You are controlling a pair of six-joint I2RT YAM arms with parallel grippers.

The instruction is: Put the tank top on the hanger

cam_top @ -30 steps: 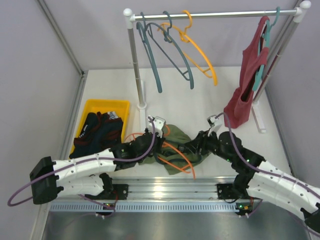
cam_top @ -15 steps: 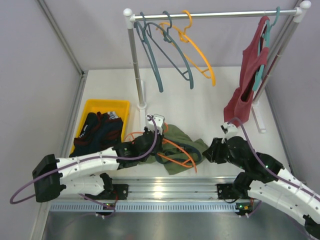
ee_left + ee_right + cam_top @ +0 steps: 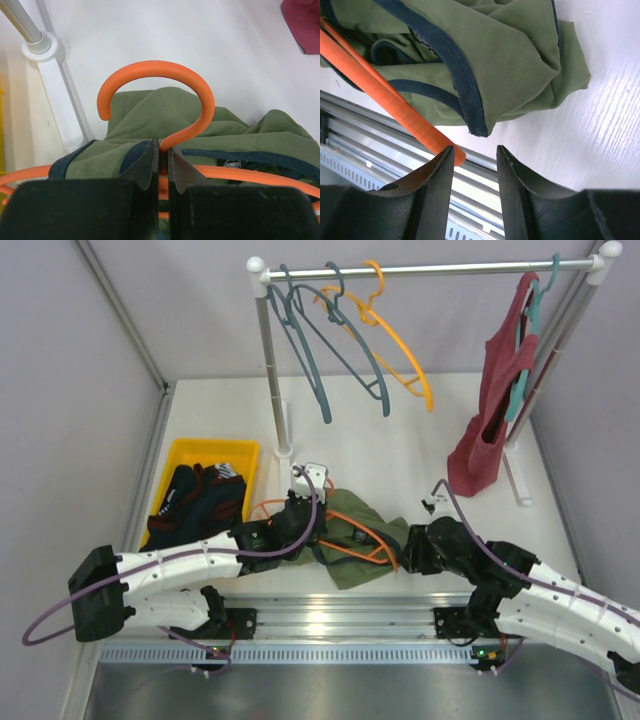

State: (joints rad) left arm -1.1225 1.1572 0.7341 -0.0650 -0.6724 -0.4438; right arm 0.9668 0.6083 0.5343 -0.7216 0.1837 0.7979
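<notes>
A clothes rail (image 3: 450,268) on white posts is seen at the back of the white table (image 3: 400,450). Two teal-grey hangers (image 3: 322,405) and an amber hanger (image 3: 428,395) are hung near its left end, close together. At the right end a dark red top (image 3: 500,370) is hung on another teal hanger (image 3: 522,370), btm hem touching the table. A yellow bin (image 3: 215,450) w/ dark navy-and-red clothes (image 3: 200,505) piled inside is set left of the left post (image 3: 268,360). An aluminium strip (image 3: 330,620) is fixed along the near edge.
</notes>
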